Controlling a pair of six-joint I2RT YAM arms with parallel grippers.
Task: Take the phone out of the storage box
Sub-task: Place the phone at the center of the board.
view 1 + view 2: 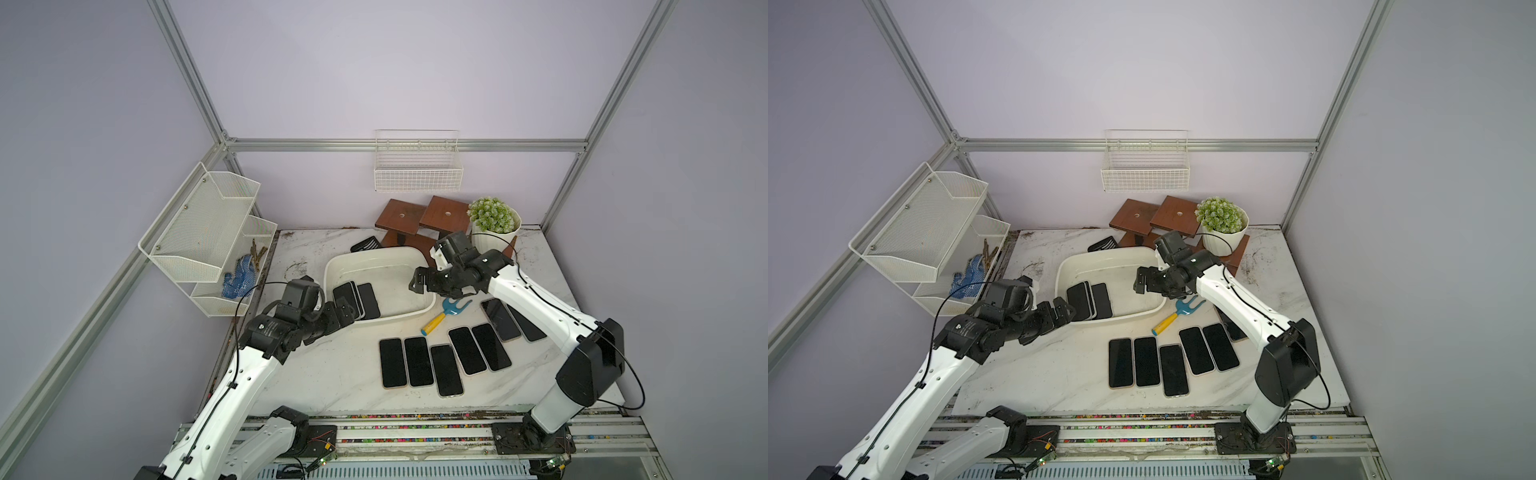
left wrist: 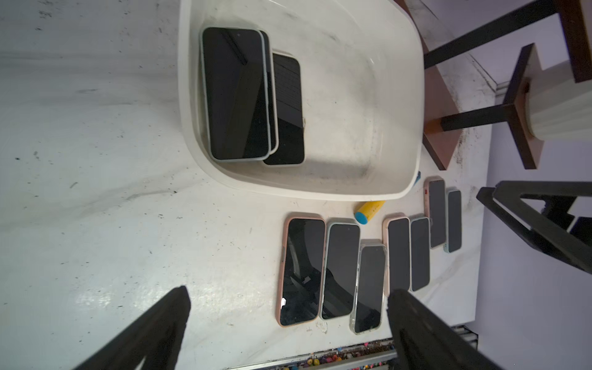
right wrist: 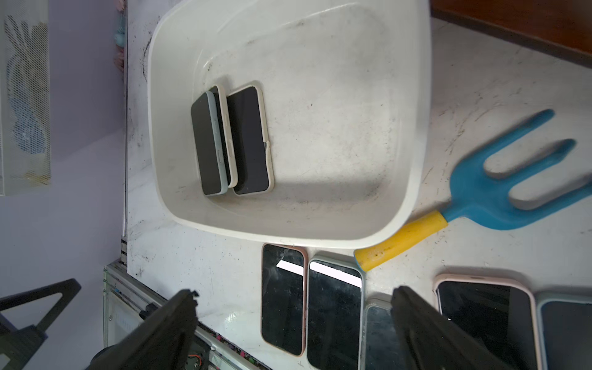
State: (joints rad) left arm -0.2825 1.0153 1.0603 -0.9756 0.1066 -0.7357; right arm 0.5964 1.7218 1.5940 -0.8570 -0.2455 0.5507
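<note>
The storage box point(image 1: 374, 250) point(image 1: 1108, 252) is a shallow white tub at mid-table. Inside, at its left end, a phone point(image 1: 347, 300) point(image 2: 235, 93) point(image 3: 206, 144) lies stacked on a second one, and a third phone point(image 1: 370, 300) point(image 2: 288, 109) point(image 3: 250, 141) lies flat beside them. My left gripper point(image 1: 345, 315) point(image 1: 1065, 311) point(image 2: 288, 290) is open and empty, just outside the box's near-left corner. My right gripper point(image 1: 417, 281) point(image 1: 1142, 283) point(image 3: 294, 290) is open and empty too, above the box's right rim.
Several phones point(image 1: 444, 361) lie in a row on the marble table in front of the box. A blue and yellow garden fork point(image 1: 446, 313) rests by its near-right corner. Brown wooden stands point(image 1: 419, 220), a potted plant point(image 1: 494, 224), a wire basket point(image 1: 417, 166) and a mesh rack point(image 1: 208, 232) line the back and left.
</note>
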